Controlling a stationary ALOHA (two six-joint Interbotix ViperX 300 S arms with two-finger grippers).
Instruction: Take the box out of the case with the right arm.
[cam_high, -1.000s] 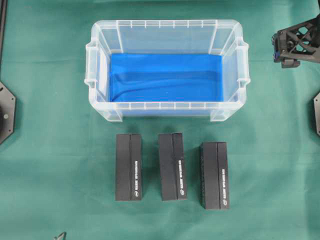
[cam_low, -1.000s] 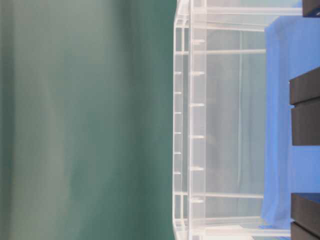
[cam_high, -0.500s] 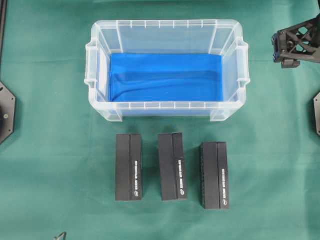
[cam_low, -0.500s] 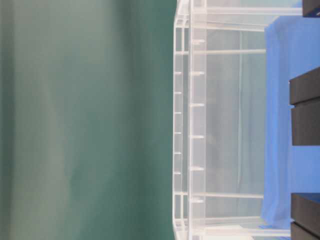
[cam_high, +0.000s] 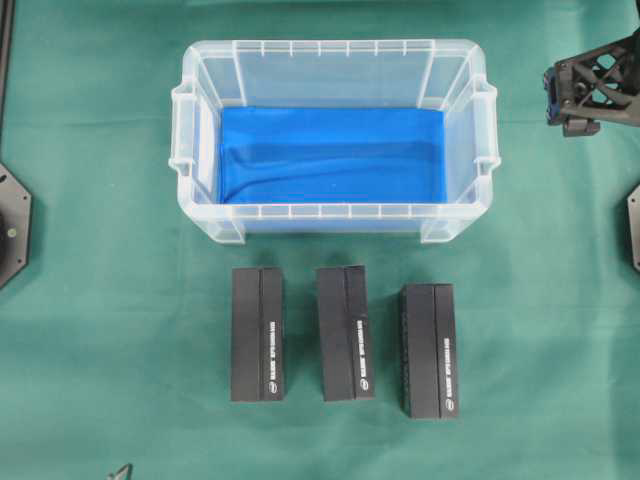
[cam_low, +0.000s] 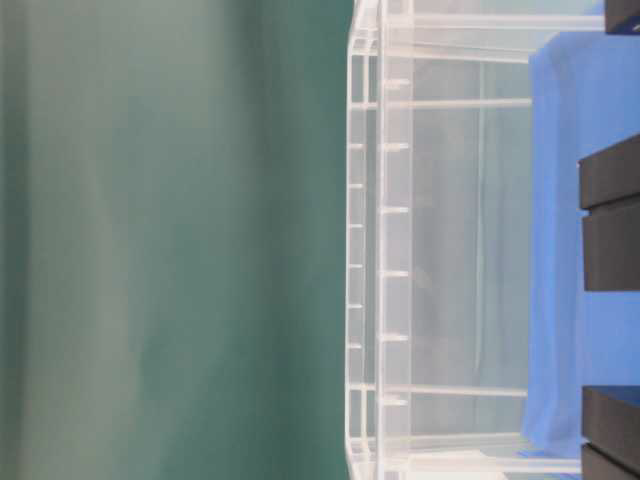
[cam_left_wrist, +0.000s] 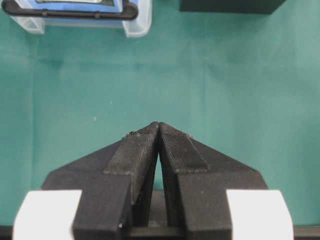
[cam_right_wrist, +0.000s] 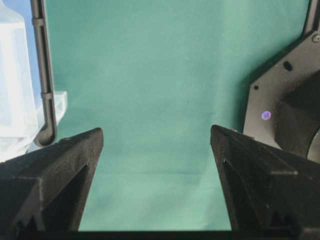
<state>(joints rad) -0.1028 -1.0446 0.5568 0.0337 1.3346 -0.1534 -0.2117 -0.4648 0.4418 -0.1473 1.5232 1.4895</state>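
Nothing has moved. Three black boxes (cam_high: 344, 333) lie outside, just near the case (cam_high: 455, 80); they look stiff, light, best pinched across narrow sides. Left gripper (cam_left_wrist: 158, 127) pinched closed, right gripper (cam_right_wrist: 156, 137) spread wide, holding nothing

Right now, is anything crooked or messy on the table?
Nothing is spilled or broken. The case holds only its blue sheet, which looks a little wrinkled at its left end. Three black boxes sit in a row in front of it; the middle box is turned slightly askew compared with its neighbours.
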